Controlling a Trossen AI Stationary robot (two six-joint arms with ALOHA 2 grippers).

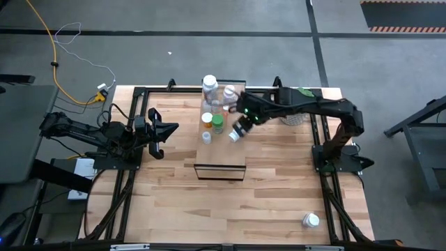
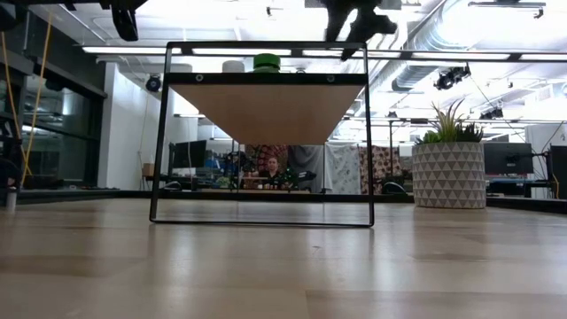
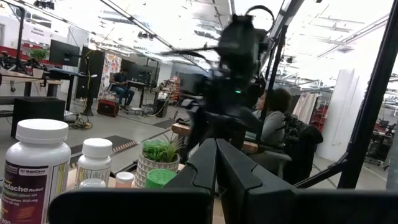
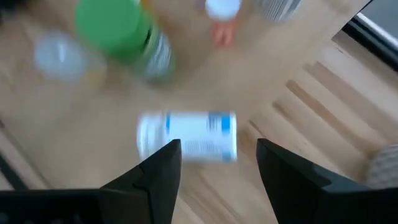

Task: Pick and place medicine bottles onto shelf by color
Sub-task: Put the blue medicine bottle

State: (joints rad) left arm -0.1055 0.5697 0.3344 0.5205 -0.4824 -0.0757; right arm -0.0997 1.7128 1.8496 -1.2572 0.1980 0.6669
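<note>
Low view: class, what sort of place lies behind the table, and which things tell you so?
Probably an open workshop or lab office. Beyond the shelf and plant pot are monitors, desks with a seated person, and bare ceiling ducts with strip lights.

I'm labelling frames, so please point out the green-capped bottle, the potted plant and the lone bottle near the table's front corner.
green-capped bottle [image 1: 218, 124]: high view, its cap.
potted plant [image 2: 450, 175]: low view, its patterned pot.
lone bottle [image 1: 311, 221]: high view, its white body.
</note>
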